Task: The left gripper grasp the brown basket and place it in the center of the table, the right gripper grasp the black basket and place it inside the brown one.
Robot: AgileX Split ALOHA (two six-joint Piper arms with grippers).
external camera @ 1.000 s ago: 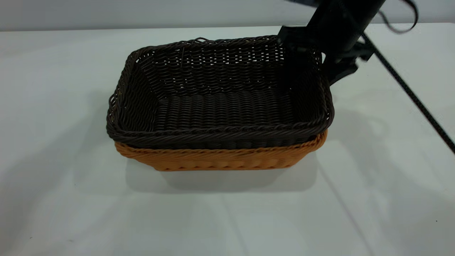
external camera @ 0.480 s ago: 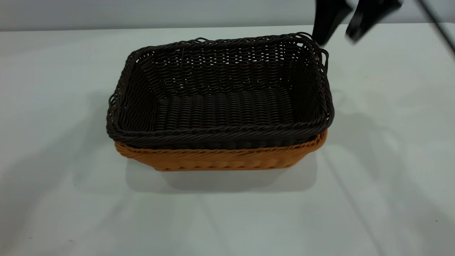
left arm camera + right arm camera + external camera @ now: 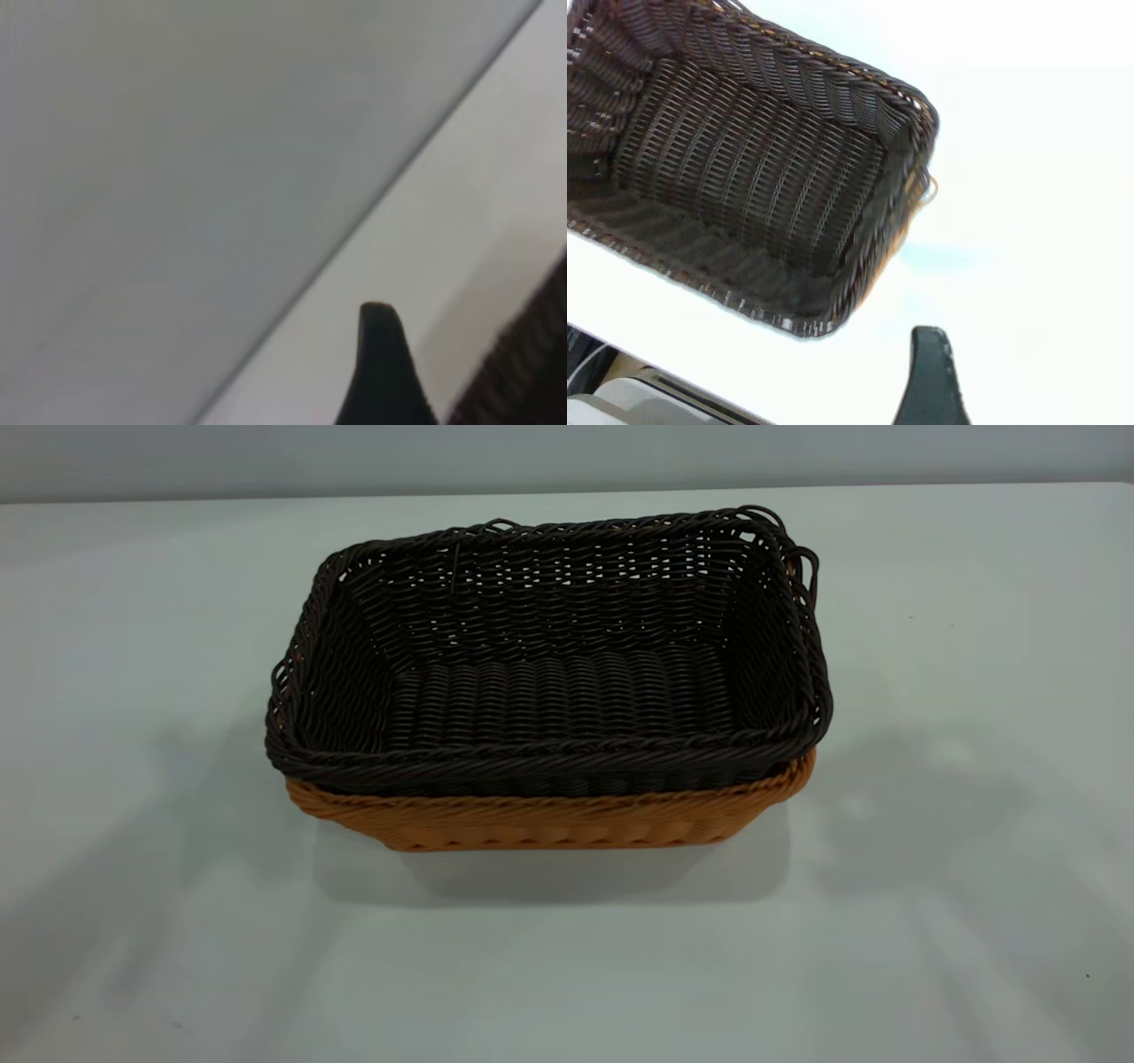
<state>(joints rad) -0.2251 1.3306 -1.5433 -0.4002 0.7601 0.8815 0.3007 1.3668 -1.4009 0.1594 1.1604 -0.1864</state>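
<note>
The black basket (image 3: pixel 549 682) is sitting nested inside the brown basket (image 3: pixel 549 822) at the middle of the table (image 3: pixel 957 921), with nothing gripping either one; the right gripper (image 3: pixel 932 381) is showing only one dark fingertip in its wrist view, hanging clear of the black basket's short end, and the left gripper (image 3: pixel 383 372) is likewise showing one fingertip beside a sliver of dark weave, so whether either is spread or closed cannot be told. Nearest the exterior camera, only the orange-tan front wall is showing below the dark braided rim, which is overhanging it. The black basket is lying level and holding nothing, its open-weave far wall letting light through.
</note>
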